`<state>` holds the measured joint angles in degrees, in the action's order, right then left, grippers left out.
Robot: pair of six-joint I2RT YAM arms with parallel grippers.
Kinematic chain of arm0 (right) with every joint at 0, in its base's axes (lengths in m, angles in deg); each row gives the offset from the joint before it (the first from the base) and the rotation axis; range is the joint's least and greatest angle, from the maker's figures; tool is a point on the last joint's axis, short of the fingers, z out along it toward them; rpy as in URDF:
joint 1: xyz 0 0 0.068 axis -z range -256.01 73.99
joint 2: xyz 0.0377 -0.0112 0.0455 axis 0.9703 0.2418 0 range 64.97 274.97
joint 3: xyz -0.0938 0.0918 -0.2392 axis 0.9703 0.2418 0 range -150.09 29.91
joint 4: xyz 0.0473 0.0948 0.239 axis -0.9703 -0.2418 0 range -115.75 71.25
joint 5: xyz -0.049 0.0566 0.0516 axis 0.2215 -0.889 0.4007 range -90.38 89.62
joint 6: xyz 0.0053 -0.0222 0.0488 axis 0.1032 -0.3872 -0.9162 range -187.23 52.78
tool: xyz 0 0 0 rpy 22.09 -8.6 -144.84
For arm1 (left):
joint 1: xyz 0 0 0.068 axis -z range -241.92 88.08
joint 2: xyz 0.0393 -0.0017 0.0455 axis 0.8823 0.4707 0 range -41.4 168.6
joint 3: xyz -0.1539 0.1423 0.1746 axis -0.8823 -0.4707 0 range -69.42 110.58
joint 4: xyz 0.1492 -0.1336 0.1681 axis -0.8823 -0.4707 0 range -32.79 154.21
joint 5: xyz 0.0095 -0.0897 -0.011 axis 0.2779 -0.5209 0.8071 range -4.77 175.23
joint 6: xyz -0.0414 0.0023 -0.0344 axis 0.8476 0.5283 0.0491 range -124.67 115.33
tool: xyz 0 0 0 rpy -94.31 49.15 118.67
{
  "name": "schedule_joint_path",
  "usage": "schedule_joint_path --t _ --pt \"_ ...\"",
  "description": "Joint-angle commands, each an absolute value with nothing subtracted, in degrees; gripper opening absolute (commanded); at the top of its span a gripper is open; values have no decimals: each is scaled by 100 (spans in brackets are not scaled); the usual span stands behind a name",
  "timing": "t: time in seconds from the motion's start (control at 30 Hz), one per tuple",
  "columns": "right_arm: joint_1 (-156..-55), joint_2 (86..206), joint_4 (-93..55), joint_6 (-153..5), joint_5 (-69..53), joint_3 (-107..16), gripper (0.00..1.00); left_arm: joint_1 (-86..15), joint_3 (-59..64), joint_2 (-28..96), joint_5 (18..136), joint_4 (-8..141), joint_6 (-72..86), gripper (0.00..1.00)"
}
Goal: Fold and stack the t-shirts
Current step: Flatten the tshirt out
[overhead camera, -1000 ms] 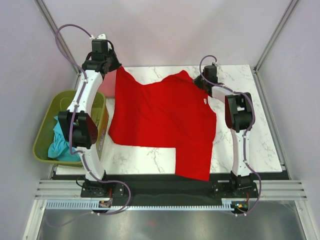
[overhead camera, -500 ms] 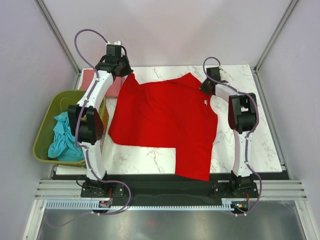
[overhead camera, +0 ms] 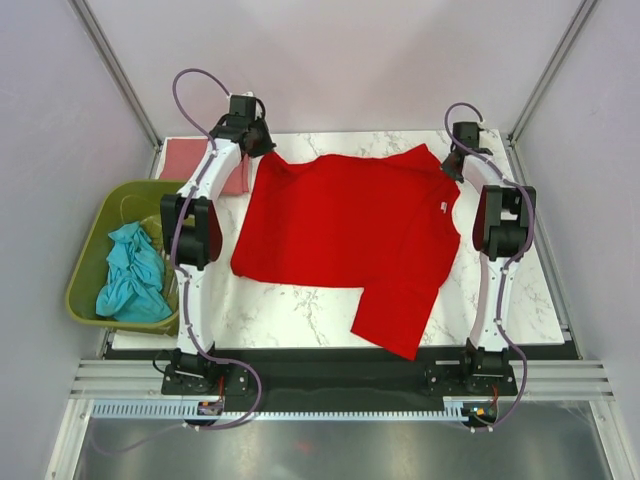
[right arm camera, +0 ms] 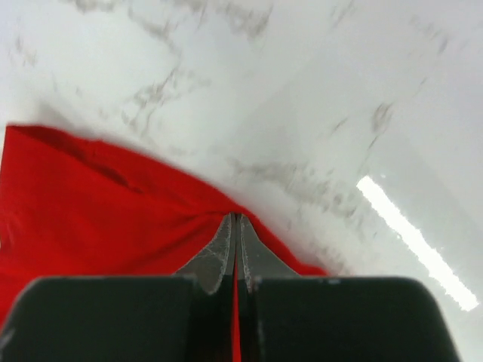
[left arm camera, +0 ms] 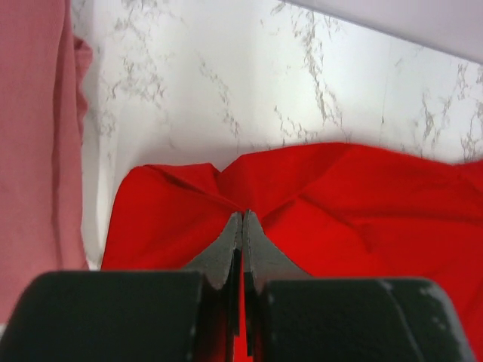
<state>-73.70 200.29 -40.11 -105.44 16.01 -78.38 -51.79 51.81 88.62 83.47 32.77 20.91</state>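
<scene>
The red t-shirt (overhead camera: 350, 235) lies spread on the marble table, one sleeve hanging toward the front edge. My left gripper (overhead camera: 258, 148) is shut on its far left corner; the left wrist view shows red cloth (left arm camera: 317, 204) pinched between the fingers. My right gripper (overhead camera: 455, 162) is shut on its far right corner, with red cloth (right arm camera: 98, 219) bunched at the tips. A small white neck label (overhead camera: 441, 206) shows near the right edge. The dusty pink t-shirt (overhead camera: 205, 160) lies folded at the far left, also in the left wrist view (left arm camera: 34, 151). The teal t-shirt (overhead camera: 130, 275) lies crumpled in the basket.
The olive-green basket (overhead camera: 95, 240) stands off the table's left side. Grey walls and metal frame posts close in the back and sides. Bare marble (overhead camera: 530, 280) shows right of the shirt and along the front edge (overhead camera: 290, 320).
Both grippers have moved to the right, dragging the red t-shirt with them. The shirt now lies further right and flatter. The pink shirt has come further into view.
</scene>
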Motion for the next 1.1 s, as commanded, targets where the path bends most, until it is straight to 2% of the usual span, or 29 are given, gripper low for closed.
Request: schedule_joint_path --t 0.0,0.1,0.23,0.47,0.7,1.07 --pt "-7197 20260 -4424 -10168 2001 -8583 0 -5155 5941 9235 8470 3468 2239 2" --pt "-7126 20365 -4380 -9949 1888 -9075 0 -5164 6434 9622 8671 3520 2248 2" --pt "-7126 20559 -4187 -9869 844 -9735 0 -5207 7058 10079 8734 3731 2353 2" --pt "-7091 20621 -3590 -9842 745 -10508 0 -5488 7235 10353 8269 4750 2916 2" --pt "-7039 20533 -2570 -9992 490 -10492 0 -5576 7226 10590 8048 5708 3109 2" --pt "-6933 20586 -2393 -10203 262 -10650 0 -5858 7025 10617 7531 6008 3462 2"
